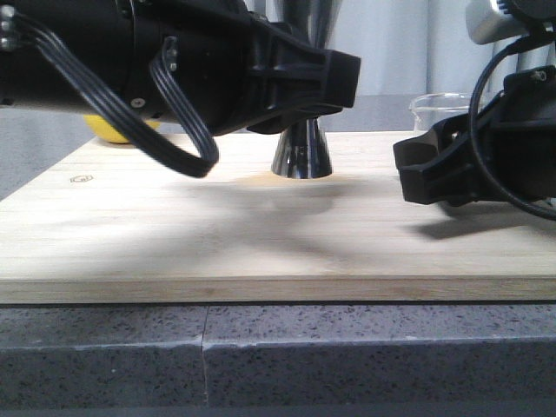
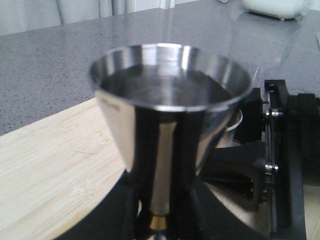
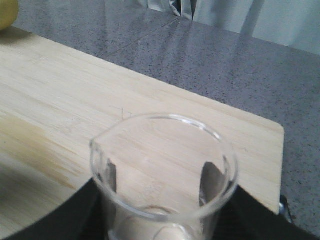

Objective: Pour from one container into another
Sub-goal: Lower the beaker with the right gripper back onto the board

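The steel jigger [image 1: 301, 156] stands on the wooden board [image 1: 174, 234], its gold band [image 2: 159, 222] at the narrow waist. My left gripper [image 1: 323, 87] is shut on that waist, a black finger [image 2: 142, 210] on each side. The upper cup [image 2: 170, 95] shows a dark, flat sheen inside. The clear glass beaker [image 3: 162, 165] sits between my right gripper's fingers [image 3: 209, 180], which press on its walls; its spout [image 3: 96, 145] juts from the rim. It looks empty. In the front view the beaker's rim [image 1: 441, 102] shows above the right gripper [image 1: 415, 169], low over the board's right side.
A yellow round object [image 1: 122, 130] lies at the board's far left, behind my left arm. The board's far right corner [image 3: 277, 132] drops to the grey speckled counter [image 3: 225, 65]. A white appliance [image 2: 275, 7] sits far back on the counter.
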Action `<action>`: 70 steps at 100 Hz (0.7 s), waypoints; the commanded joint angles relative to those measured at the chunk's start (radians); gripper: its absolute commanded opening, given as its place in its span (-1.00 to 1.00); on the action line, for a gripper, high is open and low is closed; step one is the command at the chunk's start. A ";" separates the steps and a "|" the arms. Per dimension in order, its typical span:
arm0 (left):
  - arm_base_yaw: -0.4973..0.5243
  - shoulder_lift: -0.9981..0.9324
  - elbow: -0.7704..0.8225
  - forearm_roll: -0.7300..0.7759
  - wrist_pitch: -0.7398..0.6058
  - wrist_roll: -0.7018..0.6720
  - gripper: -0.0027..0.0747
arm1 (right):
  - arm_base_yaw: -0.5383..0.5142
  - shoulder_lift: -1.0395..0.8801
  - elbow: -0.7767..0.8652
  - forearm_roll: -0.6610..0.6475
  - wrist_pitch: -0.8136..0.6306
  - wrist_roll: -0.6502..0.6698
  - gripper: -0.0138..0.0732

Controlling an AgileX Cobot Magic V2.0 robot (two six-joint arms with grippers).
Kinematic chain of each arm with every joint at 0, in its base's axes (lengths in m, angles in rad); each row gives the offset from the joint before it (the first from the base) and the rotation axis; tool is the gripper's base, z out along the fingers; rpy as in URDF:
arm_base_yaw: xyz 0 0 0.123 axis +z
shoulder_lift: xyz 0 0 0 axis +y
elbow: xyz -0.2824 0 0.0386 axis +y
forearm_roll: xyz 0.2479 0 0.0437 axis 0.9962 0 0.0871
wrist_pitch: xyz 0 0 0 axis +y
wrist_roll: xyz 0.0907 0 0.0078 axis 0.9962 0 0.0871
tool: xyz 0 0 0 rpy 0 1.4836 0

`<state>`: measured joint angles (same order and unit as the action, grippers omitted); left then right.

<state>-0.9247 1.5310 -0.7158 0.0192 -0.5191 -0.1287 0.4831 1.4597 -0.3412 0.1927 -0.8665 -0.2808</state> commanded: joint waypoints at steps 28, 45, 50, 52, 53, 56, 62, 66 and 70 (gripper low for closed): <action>0.002 -0.044 -0.032 -0.002 -0.091 -0.002 -0.98 | -0.001 -0.023 -0.023 -0.017 -0.051 0.025 0.21; 0.002 -0.044 -0.032 -0.002 -0.091 -0.002 -0.98 | -0.001 -0.023 -0.023 -0.017 -0.075 0.025 0.43; 0.002 -0.044 -0.032 -0.002 -0.091 -0.002 -0.98 | -0.001 -0.023 -0.023 -0.017 -0.077 0.025 0.49; 0.002 -0.044 -0.032 -0.002 -0.091 -0.002 -0.98 | -0.001 -0.023 -0.023 -0.017 -0.077 0.025 0.51; 0.002 -0.044 -0.032 -0.002 -0.091 -0.002 -0.98 | -0.001 -0.023 -0.023 -0.017 -0.077 0.025 0.52; 0.002 -0.044 -0.032 -0.002 -0.091 -0.002 -0.98 | -0.001 -0.023 -0.023 -0.017 -0.077 0.025 0.56; 0.002 -0.044 -0.032 -0.002 -0.091 -0.002 -0.98 | -0.001 -0.023 -0.023 -0.017 -0.077 0.025 0.61; 0.002 -0.044 -0.032 -0.002 -0.091 -0.002 -0.98 | -0.001 -0.025 -0.023 -0.017 -0.077 0.025 0.64; 0.002 -0.044 -0.032 -0.002 -0.091 -0.002 -0.98 | -0.001 -0.025 -0.023 -0.017 -0.077 0.025 0.66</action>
<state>-0.9247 1.5310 -0.7158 0.0192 -0.5191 -0.1287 0.4831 1.4597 -0.3412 0.1927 -0.8563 -0.2569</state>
